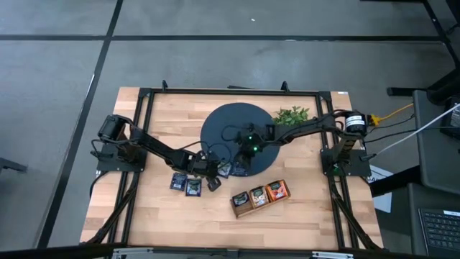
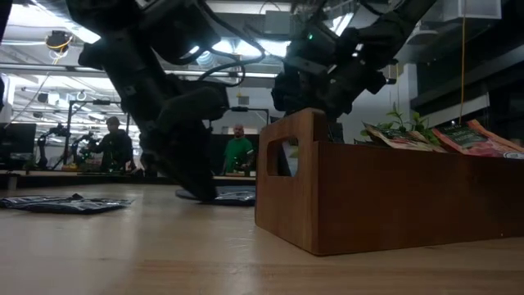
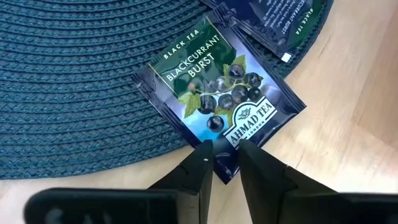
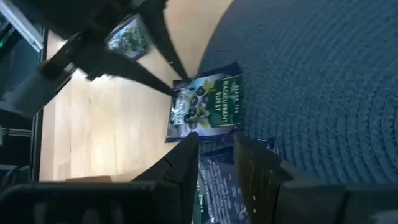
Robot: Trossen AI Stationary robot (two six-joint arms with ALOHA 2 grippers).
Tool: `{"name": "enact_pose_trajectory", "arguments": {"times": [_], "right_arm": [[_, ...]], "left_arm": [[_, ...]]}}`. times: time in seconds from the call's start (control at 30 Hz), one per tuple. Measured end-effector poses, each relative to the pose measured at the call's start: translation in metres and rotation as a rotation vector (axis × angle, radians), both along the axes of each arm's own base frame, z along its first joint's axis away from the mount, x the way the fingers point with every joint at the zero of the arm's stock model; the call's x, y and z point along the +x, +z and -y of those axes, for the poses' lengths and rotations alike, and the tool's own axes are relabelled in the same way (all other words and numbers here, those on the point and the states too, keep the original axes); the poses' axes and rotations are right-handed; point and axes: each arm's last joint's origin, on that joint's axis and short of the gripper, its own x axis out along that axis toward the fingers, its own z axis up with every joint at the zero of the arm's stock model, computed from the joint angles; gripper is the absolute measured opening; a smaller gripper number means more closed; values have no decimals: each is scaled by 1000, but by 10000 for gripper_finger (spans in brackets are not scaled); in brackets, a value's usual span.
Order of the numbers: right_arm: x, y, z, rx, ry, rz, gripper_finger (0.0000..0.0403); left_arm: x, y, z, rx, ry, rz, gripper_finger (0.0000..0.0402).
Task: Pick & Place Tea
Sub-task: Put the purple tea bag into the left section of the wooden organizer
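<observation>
Two loose sachets (image 1: 185,184) beside left tool (image 1: 213,185)

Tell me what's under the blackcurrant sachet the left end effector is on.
Blackcurrant sachet lies on the dark woven mat, two corners over bare table. Left end effector is closing on one of those corners; anything beneath the sachet is hidden.

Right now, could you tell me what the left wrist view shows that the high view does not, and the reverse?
Left wrist only: the label on the blackcurrant tea sachet, its corner between the left gripper jaws. High only: the wooden tray holding sachets, two dark sachets on the table, the plant and the right gripper. Both: the round dark mat.
</observation>
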Motion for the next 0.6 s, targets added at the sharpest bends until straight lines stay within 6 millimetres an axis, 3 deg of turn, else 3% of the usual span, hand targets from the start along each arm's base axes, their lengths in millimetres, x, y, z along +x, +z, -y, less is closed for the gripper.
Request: {"name": "enact_pose_trajectory", "arguments": {"times": [0.6], "right_arm": [[16,-47,5,104,48,-74,105]], "left_arm": [[5,-1,0,7,25,57,33]]}}
